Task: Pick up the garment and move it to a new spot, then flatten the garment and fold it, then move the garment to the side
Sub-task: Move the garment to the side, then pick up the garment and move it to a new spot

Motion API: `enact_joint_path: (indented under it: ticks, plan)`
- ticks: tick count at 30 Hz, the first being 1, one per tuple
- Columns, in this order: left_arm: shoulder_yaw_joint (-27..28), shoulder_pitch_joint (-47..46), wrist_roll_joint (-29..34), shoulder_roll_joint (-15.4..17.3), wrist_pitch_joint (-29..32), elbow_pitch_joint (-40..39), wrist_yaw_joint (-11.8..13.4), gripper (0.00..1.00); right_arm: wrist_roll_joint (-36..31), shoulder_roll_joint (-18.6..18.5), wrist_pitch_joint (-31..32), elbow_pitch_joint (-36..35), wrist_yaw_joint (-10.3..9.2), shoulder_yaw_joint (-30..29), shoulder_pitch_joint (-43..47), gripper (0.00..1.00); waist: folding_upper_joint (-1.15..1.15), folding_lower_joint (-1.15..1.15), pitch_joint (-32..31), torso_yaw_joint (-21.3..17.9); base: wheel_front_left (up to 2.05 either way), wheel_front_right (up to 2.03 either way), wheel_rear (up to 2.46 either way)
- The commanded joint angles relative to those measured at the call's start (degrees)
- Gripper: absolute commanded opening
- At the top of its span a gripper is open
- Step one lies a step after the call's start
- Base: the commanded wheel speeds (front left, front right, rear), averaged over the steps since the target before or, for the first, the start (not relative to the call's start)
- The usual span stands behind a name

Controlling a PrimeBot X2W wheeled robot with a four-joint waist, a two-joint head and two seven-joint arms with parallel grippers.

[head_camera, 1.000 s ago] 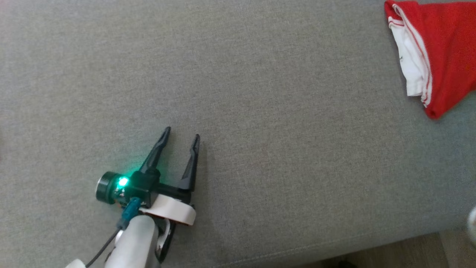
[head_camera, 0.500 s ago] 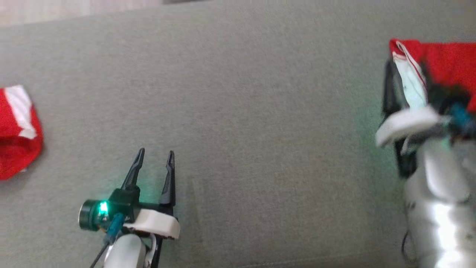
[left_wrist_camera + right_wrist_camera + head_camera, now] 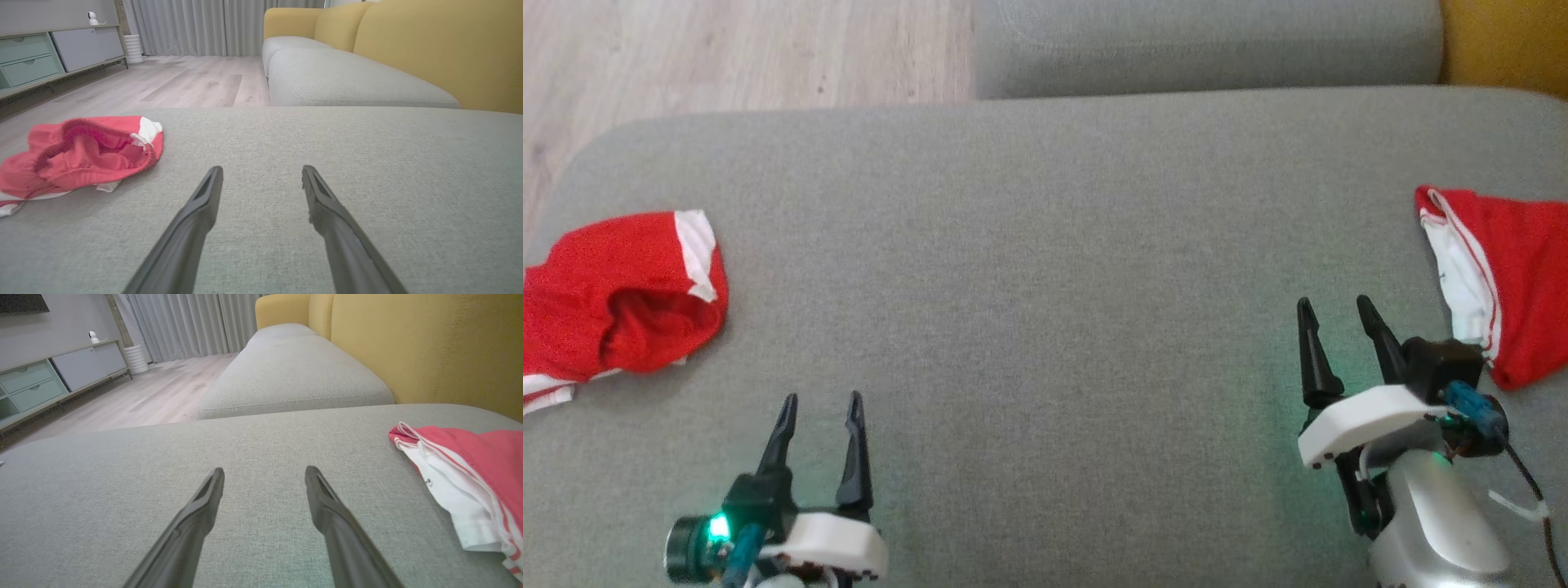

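Observation:
A crumpled red garment with white trim [image 3: 613,294] lies at the left end of the grey sofa cushion [image 3: 1045,269]; the left wrist view has this garment [image 3: 81,151] at its left. My left gripper [image 3: 821,398] [image 3: 262,168] stands open and empty to the right of it, low over bare cushion. A second red and white garment, neatly folded [image 3: 1511,269] [image 3: 470,469], rests at the right end. My right gripper [image 3: 1334,302] [image 3: 264,468] is open and empty just left of it, not touching it.
Beyond the cushion's far edge sits another grey seat cushion [image 3: 1209,41] with a yellow backrest [image 3: 429,347] to the right. Wooden floor [image 3: 727,57] shows past the far left corner. A low cabinet [image 3: 49,53] stands across the room.
The head camera has swung, so the picture shifted downward and the cushion's far edge and left garment came into view. The right arm has come into view and settled beside the folded garment.

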Motion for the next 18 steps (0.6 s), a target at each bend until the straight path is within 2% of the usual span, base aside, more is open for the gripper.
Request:
enact_joint_path:
  ticks: [1, 10, 18]
  plan:
    - [2.55, -0.71, -0.09, 0.45, -0.14, -1.62, 0.65, 1.00, 0.61, 0.19, -0.54, -2.42, -0.04, 1.66, -0.53, 1.00, 0.00, 0.01, -1.32, -0.01, 0.00, 0.00, 0.00]
    - [5.28, 1.39, -0.58, 0.45, -0.14, -2.58, 1.27, 1.00, 2.81, 0.19, -0.54, -4.69, -0.04, 2.71, 1.77, 1.00, 0.00, 0.01, -3.54, -1.46, 0.00, 0.00, 0.00]
    - [5.80, 1.55, -0.63, 0.45, -0.14, -2.90, 1.26, 1.00, 3.91, 0.19, -0.54, -5.03, -0.04, 3.78, 2.92, 1.00, 0.00, 0.01, -3.57, -0.81, 0.00, 0.00, 0.00]
